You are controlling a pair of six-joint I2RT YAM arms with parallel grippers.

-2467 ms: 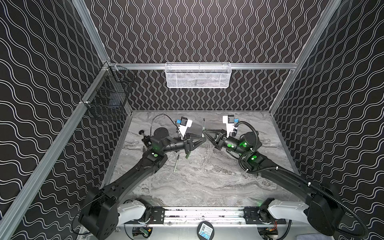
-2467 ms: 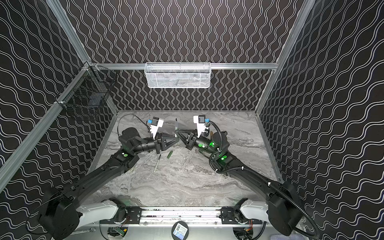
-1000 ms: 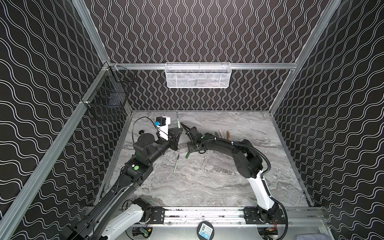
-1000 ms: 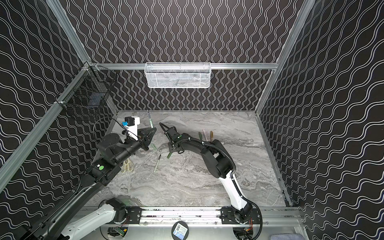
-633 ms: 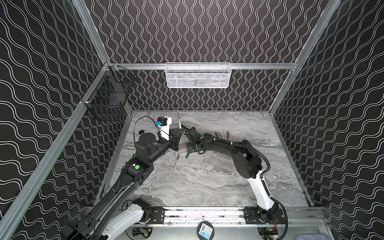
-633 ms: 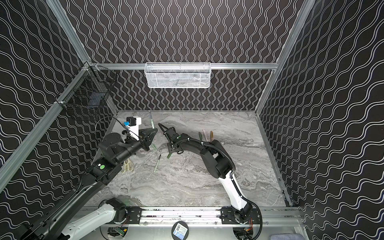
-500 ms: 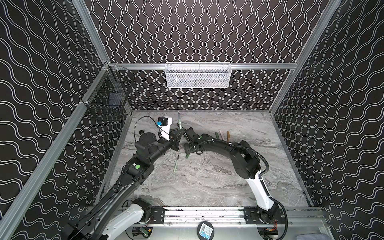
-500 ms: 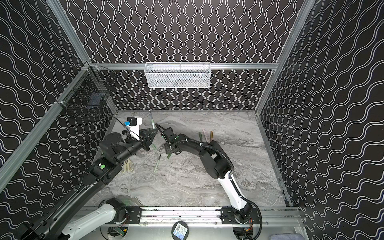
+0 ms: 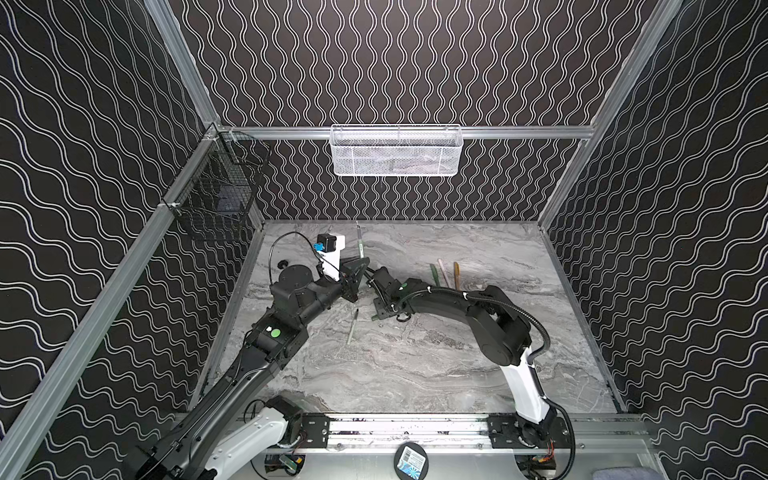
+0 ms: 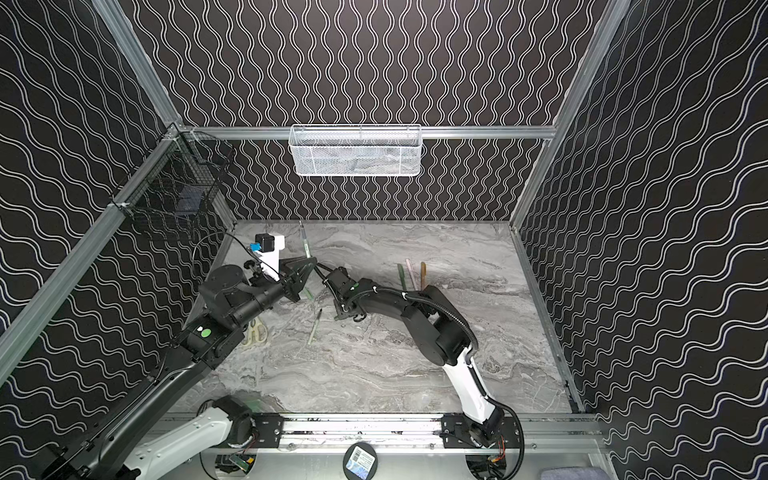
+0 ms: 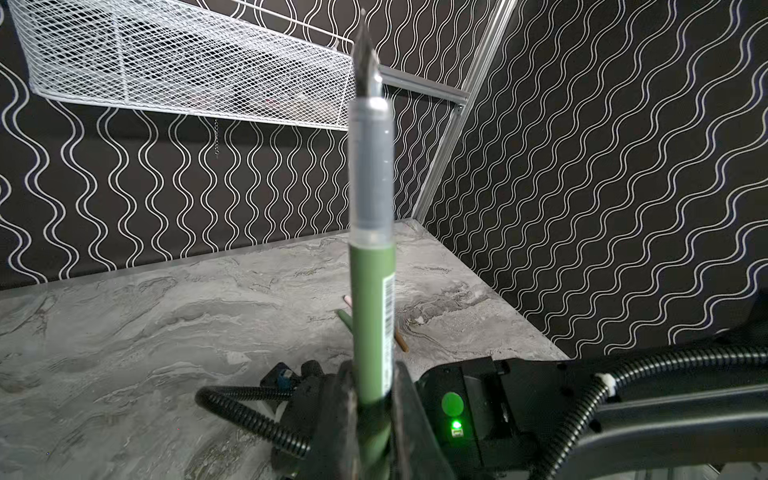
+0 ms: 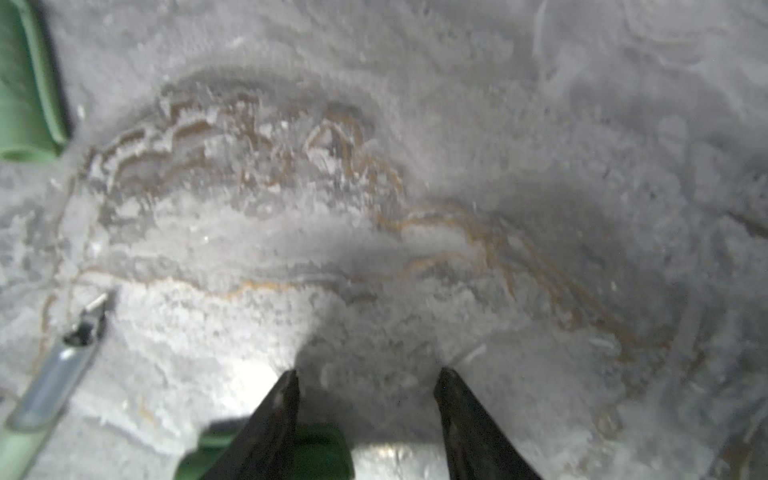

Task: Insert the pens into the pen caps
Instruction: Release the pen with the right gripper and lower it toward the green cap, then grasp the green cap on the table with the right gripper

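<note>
White mesh basket (image 9: pixel 395 151) on back rail, contents unclear; left hand (image 11: pixel 374 386) clenched on green pen (image 11: pixel 372 291), right hand (image 12: pixel 369 372) parted

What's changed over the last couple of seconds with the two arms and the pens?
The left tool drew back leftward from the middle, still gripping the green pen, tip up. The right tool followed it across and dropped low over the table, jaws opening, a green cap beneath them, ungripped. That cap and the loose pale pen stayed put.
</note>
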